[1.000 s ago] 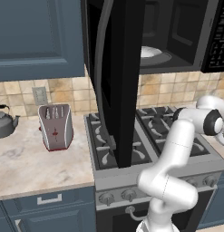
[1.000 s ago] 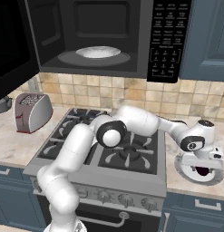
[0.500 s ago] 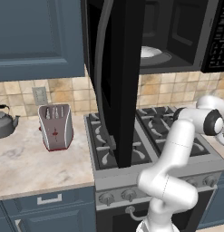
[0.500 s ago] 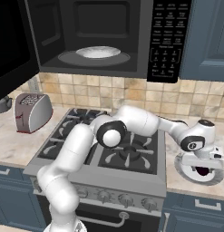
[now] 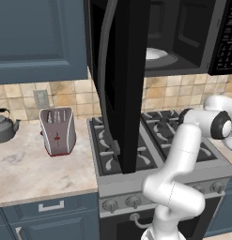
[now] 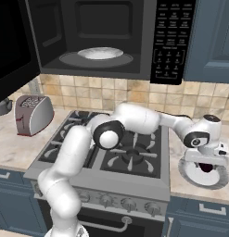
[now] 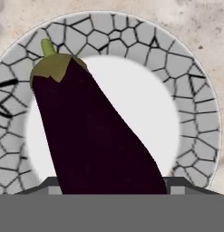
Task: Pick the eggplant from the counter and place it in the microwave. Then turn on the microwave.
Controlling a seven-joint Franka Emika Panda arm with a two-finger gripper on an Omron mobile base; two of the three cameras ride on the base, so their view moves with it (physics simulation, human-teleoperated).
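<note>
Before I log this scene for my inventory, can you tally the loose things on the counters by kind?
Eggplant: 1
Plate with crackle rim, under the eggplant: 1
Toaster: 1
Kettle: 1
Total: 4

The light stone counter [image 6: 190, 183] holds a round plate [image 7: 195, 113] with a cracked grey rim, a toaster [image 5: 57, 131] and a kettle [image 5: 3, 125].

The eggplant [image 7: 93, 136] runs off the hand view's bottom edge, its lower end hidden. In the right base view the hand covers much of the plate [image 6: 218, 175] near the counter's [image 6: 190, 183] front edge.
</note>
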